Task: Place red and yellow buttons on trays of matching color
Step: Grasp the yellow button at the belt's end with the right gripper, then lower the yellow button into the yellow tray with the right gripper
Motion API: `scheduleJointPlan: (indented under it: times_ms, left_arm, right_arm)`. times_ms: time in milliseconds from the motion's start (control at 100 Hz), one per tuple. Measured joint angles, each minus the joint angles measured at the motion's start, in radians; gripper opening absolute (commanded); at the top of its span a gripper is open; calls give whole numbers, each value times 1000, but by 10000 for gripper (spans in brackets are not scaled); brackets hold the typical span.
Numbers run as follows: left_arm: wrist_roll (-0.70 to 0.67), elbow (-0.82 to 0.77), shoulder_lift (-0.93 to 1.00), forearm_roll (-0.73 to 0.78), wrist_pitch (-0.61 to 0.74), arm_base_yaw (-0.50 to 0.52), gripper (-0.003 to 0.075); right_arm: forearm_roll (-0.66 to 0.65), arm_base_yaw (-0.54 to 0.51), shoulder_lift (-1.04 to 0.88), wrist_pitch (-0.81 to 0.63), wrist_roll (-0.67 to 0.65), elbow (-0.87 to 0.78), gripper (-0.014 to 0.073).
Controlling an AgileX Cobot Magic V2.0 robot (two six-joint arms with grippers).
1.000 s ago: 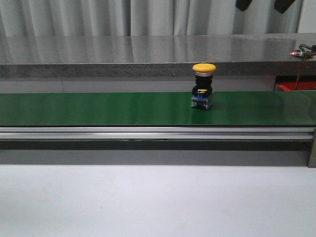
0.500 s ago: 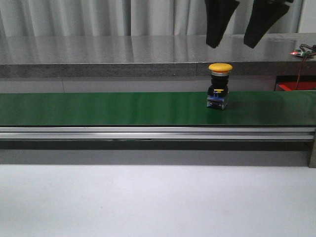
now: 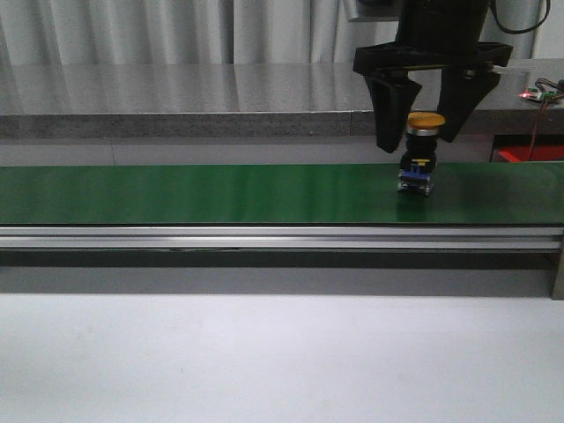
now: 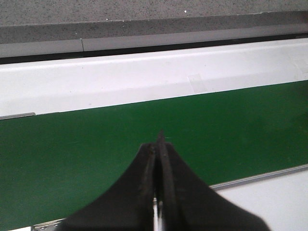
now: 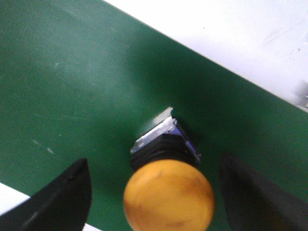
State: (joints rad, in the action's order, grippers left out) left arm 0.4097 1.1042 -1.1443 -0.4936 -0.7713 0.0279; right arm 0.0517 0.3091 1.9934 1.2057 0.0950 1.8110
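Observation:
A yellow button (image 3: 426, 119) with a black body and blue base stands upright on the green conveyor belt (image 3: 220, 194), toward its right end. My right gripper (image 3: 423, 132) is open and hangs over it, one finger on each side of the cap, not touching it. In the right wrist view the yellow cap (image 5: 168, 195) sits between the two spread fingers (image 5: 62, 197) of the right gripper (image 5: 155, 161). My left gripper (image 4: 159, 139) is shut and empty above bare belt (image 4: 72, 144). No red button or trays are in view.
A grey stone ledge (image 3: 176, 97) runs behind the belt and a metal rail (image 3: 264, 236) along its front. A red object (image 3: 520, 155) and a small board with a lit red light (image 3: 538, 91) sit at the far right. White tabletop (image 3: 264, 361) lies in front.
The yellow button has travelled to the right along the belt. My right gripper has come down from above, open, and now straddles it.

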Motion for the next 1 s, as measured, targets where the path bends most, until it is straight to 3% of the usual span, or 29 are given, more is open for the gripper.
scheduleJointPlan:
  times_ms: [170, 260, 690, 1000]
  left_arm:
    - [0, 0, 0, 0, 0, 0, -20]
    - [-2, 0, 0, 0, 0, 0, -20]
    - [-2, 0, 0, 0, 0, 0, -20]
    - [-2, 0, 0, 0, 0, 0, -20]
  right_arm:
    - [-4, -2, 13, -2, -1, 0, 269]
    - [-10, -4, 14, -2, -10, 0, 221]
    - [-26, -4, -85, 22, -81, -26, 211]
    - [-52, -67, -328, 22, -123, -297, 211]
